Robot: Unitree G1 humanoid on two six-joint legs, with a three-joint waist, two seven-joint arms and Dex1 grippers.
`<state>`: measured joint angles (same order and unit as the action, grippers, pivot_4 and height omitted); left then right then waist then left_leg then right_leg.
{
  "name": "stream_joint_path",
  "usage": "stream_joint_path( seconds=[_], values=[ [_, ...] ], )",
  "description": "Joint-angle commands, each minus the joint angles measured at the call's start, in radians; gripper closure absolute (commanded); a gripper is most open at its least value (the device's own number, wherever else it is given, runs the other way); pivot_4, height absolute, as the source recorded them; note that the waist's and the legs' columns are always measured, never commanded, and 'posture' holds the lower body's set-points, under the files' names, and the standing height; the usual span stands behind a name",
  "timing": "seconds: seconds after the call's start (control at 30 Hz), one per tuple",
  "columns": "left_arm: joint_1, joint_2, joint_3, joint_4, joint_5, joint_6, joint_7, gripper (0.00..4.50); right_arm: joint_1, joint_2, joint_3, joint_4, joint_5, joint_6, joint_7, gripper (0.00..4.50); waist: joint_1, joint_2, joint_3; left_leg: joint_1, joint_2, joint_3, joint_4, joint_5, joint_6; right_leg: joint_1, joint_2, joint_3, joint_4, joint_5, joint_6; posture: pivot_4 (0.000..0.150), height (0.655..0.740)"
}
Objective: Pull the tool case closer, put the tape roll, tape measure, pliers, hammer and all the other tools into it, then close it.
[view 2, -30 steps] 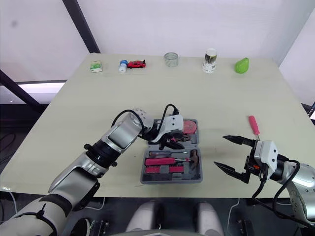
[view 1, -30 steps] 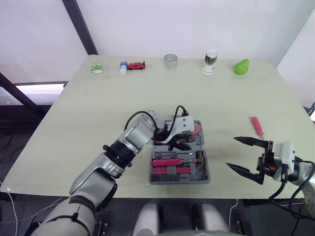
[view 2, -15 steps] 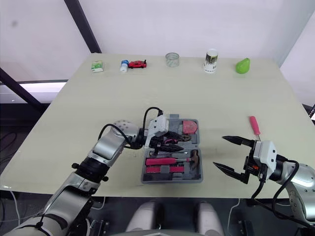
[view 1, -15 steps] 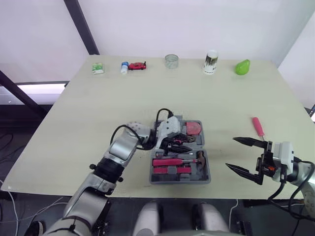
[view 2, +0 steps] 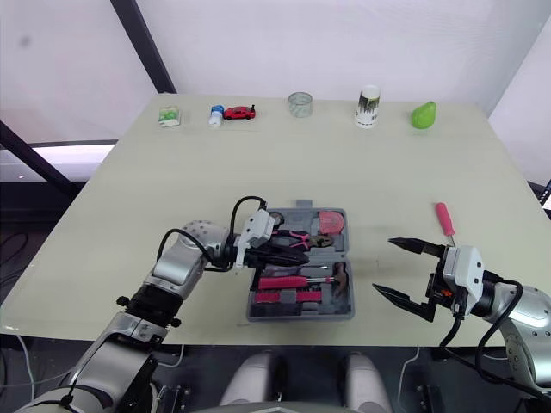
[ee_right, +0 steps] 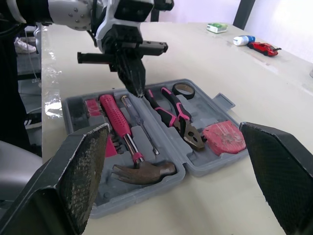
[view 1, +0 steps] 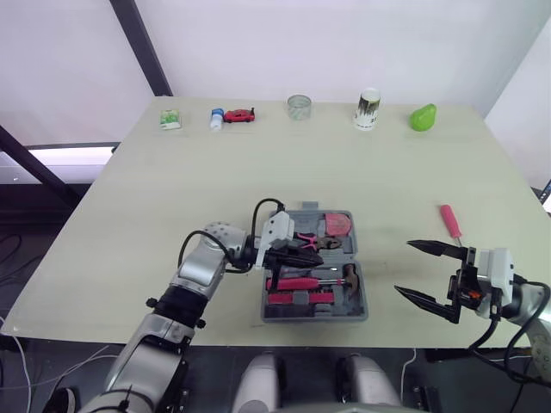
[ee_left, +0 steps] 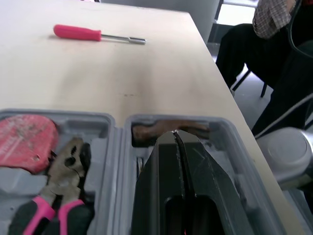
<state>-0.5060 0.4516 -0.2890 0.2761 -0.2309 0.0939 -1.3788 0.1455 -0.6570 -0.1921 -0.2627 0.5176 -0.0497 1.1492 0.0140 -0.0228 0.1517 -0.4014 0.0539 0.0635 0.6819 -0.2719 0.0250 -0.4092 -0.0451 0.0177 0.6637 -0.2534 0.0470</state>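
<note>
Over the open tool case (view 1: 360, 301) near the table's front edge, the left gripper (view 1: 317, 256) is hovering with its fingers pressed together on nothing. The pliers (view 1: 314, 243) and hammer (view 1: 353, 277) are lying inside. The right gripper (view 1: 403, 266) is hanging beside the case, spread wide and empty. Packing is seemingly nearing its end: a pink screwdriver (view 1: 449, 220) is lying outside, likely needing fetching next.

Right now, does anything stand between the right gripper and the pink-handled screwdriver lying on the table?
Nothing visible does. The pink-handled screwdriver lies on bare table beyond the right gripper, whose fingers are open. The grey plastic tool case sits off to that gripper's left.
</note>
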Motion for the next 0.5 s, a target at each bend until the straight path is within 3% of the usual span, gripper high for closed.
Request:
stream_joint_path(
  seconds=[0.03, 0.27, 0.5],
  values=[
    [0.013, 0.002, -0.014, 0.025, 0.024, -0.059, -0.014, 4.48, 0.0, -0.002, -0.016, -0.017, 0.015, -0.015, 0.001, 0.0, 0.0, 0.0, 0.0, 0.0, 0.0, 0.0, 0.0, 0.0, 0.0, 0.0, 0.0, 0.0, 0.0, 0.0, 0.0, 0.15, 0.74],
    [0.02, -0.005, -0.036, 0.117, 0.08, -0.143, -0.004, 4.48, 0.009, -0.001, -0.019, -0.024, 0.015, -0.017, -0.002, 0.0, 0.0, 0.0, 0.0, 0.0, 0.0, 0.0, 0.0, 0.0, 0.0, 0.0, 0.0, 0.0, 0.0, 0.0, 0.0, 0.15, 0.74],
    [0.02, 0.0, -0.117, 0.263, 0.218, -0.256, 0.016, 4.48, 0.016, -0.003, -0.022, -0.03, 0.016, -0.015, -0.006, 0.0, 0.0, 0.001, -0.001, 0.0, 0.0, 0.0, 0.0, 0.0, 0.0, 0.0, 0.0, 0.0, 0.0, 0.0, 0.0, 0.15, 0.74]
  ],
)
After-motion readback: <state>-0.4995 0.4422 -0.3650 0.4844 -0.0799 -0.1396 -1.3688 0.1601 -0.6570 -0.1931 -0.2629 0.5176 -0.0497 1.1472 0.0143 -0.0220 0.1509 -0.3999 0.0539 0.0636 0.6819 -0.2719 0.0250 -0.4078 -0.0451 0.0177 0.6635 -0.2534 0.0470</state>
